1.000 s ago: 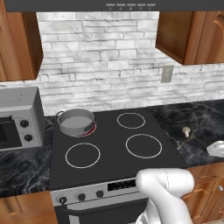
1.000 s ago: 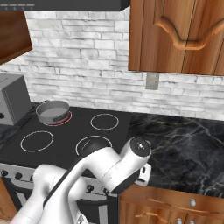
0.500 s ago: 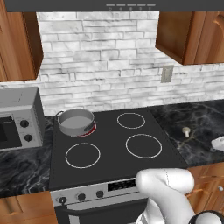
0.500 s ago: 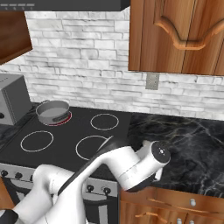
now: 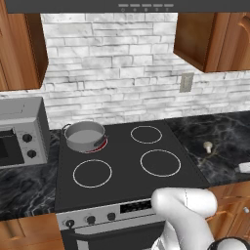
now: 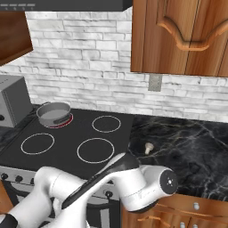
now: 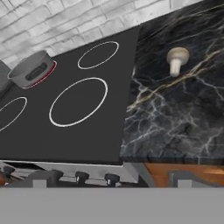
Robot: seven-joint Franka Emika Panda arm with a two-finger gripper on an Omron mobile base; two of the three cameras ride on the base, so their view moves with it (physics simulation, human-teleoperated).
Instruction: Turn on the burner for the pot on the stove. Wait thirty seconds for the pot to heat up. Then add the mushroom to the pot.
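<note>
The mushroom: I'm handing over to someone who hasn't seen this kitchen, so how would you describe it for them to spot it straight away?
Start at the black glass stove and go to the dark marbled counter on its right. The mushroom lies there alone, well apart from the pot on the stove's back-left ring. It is a tiny pale beige thing with a rounded cap and short stem, bright against the dark stone.

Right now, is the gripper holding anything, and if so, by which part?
Nothing is held. The mushroom lies untouched on the dark counter right of the stove, and the gripper's jaws stand open.
</note>
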